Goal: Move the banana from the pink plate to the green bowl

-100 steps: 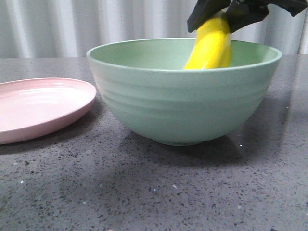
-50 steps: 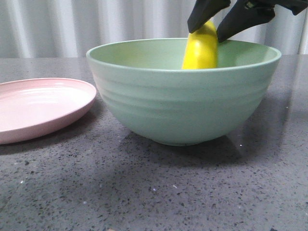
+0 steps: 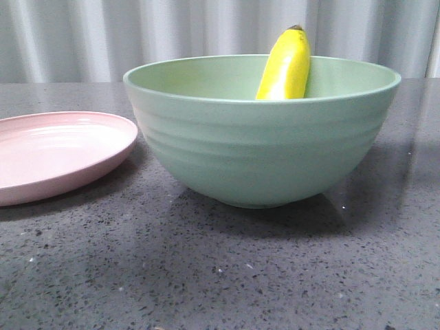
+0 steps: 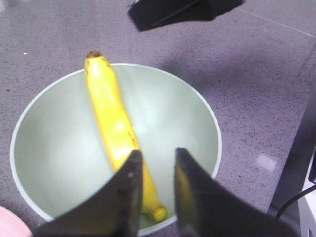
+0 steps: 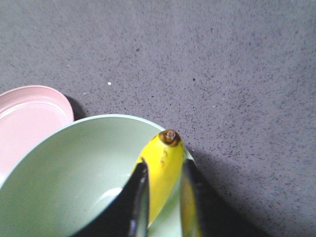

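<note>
The yellow banana lies in the mint-green bowl, leaning on its far right wall with its dark tip above the rim. The pink plate sits empty to the bowl's left. Neither gripper shows in the front view. My right gripper is open above the banana, a finger on each side and clear of it. My left gripper is open and empty above the bowl's near rim, over the banana's stem end.
Everything stands on a dark speckled grey tabletop, with a pale corrugated wall behind it. A dark part of the right arm hangs over the bowl's far side in the left wrist view. The plate lies close beside the bowl.
My right gripper opened, let go of the banana and rose out of the front view. The banana settled against the bowl's wall, its tip now bare.
</note>
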Tool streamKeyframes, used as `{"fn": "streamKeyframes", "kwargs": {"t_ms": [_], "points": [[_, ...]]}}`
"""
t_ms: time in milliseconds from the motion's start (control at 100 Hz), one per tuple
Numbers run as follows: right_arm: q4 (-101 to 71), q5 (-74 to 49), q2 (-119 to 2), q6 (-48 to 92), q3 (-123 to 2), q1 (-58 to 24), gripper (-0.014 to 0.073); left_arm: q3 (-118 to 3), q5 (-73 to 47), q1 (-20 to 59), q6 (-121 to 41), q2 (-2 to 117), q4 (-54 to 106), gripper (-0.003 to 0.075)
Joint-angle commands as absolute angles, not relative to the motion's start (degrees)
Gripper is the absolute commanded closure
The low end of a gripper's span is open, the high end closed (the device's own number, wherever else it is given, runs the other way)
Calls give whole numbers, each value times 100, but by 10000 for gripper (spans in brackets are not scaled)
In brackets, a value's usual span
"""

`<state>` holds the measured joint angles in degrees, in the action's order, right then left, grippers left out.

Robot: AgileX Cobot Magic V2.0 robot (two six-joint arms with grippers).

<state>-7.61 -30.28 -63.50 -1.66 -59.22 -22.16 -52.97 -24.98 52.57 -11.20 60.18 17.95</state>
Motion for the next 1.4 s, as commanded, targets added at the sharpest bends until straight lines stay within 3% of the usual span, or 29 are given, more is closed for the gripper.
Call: {"fn": "streamKeyframes", "kwargs": {"t_ms": [0,350,610,860,1110,1390], "points": [[-652,-2750,-5913,-110,-5936,-2211,641,-5501,-2071,5286,-1119,5894,1878,741],[-261,-2066,-4391,-110,-4839,-2211,665,-5169,-1439,5286,-1119,5571,1866,741],[278,-1102,-3072,-110,-3577,-2211,665,-3942,-340,5286,-1119,4594,1751,741],[449,-497,-1930,-110,-2314,-2211,665,-2632,-217,5286,-1119,3299,1740,741],[460,-323,-1084,-110,-1771,-2211,665,-1708,-194,5286,-1119,2124,1642,741],[460,-547,-861,-110,-1736,-2211,665,-1537,-243,5286,-1119,1401,1642,741]]}}
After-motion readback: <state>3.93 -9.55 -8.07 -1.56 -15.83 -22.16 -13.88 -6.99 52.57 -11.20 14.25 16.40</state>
